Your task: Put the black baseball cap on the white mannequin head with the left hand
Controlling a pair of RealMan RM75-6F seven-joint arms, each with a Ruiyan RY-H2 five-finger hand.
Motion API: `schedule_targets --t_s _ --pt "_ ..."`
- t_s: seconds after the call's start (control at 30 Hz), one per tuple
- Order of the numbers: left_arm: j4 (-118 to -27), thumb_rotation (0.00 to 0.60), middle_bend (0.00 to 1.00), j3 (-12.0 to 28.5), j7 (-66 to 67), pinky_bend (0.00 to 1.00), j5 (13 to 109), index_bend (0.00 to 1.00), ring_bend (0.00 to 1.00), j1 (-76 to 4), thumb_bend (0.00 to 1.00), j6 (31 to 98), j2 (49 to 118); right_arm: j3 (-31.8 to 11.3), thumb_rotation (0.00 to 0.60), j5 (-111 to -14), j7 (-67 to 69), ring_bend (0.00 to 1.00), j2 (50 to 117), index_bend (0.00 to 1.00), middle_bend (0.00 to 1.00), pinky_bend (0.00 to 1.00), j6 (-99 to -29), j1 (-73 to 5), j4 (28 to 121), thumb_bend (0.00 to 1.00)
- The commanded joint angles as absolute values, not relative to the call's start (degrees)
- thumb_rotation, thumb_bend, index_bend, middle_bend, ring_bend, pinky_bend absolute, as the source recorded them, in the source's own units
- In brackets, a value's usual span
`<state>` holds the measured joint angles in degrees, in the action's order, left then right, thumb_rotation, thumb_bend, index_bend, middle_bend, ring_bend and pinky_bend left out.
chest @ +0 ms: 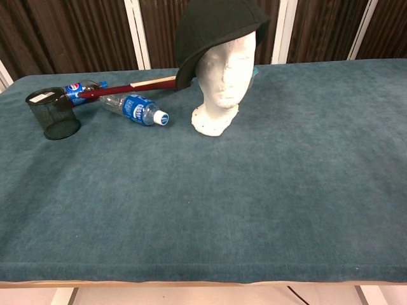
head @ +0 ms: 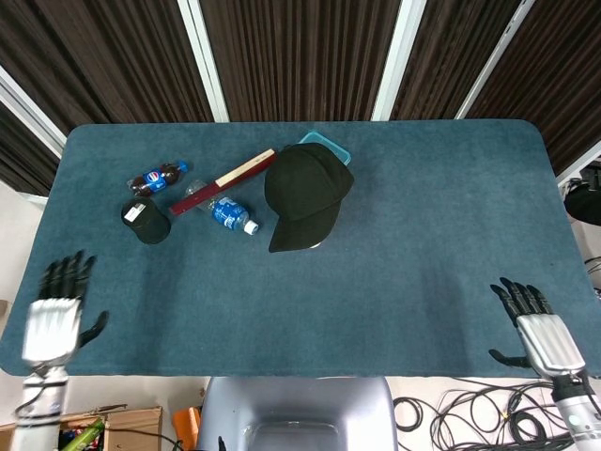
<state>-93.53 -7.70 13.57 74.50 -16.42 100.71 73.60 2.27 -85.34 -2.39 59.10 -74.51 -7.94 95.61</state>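
The black baseball cap sits on the white mannequin head, its brim tilted down to the left side of the face. My left hand is over the table's near left corner, fingers spread and holding nothing. At the near right edge my right hand is also spread and empty. Neither hand shows in the chest view.
A black mesh cup, a cola bottle, a blue-labelled water bottle and a red and cream folded fan lie left of the mannequin. A teal tray sits behind it.
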Motion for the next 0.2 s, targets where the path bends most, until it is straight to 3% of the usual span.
schedule_targets --t_s 0.03,0.2 --pt "-90.22 0.600 0.04 -10.86 12.71 0.07 78.87 0.00 0.04 -10.56 0.28 102.99 71.53 1.49 0.600 -83.90 -5.82 0.00 60.59 0.00 0.00 0.00 -75.46 -7.31 96.79 0.07" --pt "-89.74 0.600 0.04 -11.85 11.86 0.07 84.61 0.00 0.04 -9.39 0.28 102.07 71.35 1.77 0.600 -83.59 -7.48 0.00 61.17 0.00 0.00 0.00 -74.78 -7.27 96.80 0.07"
